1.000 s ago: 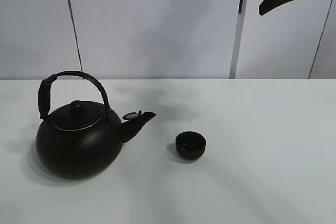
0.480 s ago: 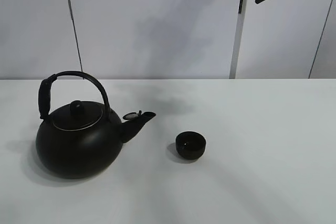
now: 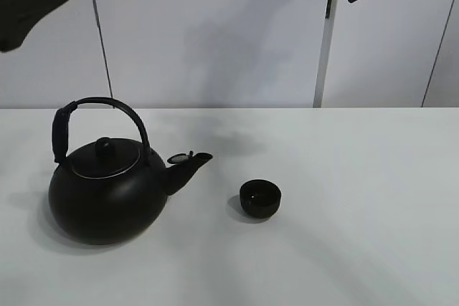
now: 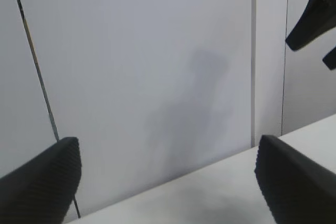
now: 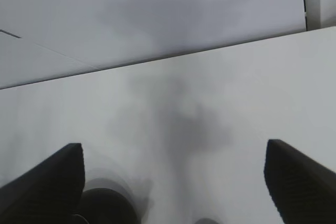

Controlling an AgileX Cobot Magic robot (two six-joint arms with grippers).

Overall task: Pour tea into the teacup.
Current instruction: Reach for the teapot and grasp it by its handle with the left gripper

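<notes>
**Kettle and teacup stood as the obstacles on the surface.**
The kettle (image 3: 107,195) sat at the left of the surface (image 3: 358,249). Its arched handle (image 3: 61,130) stood upright, with room beneath it above the lid (image 3: 106,157). The spout (image 3: 188,170) pointed toward the teacup (image 3: 259,198), near it but apart, leaving a gap between them. Open surface lay to the right of the teacup and in front of both. The wall (image 3: 215,34) closed off the far edge.
</notes>
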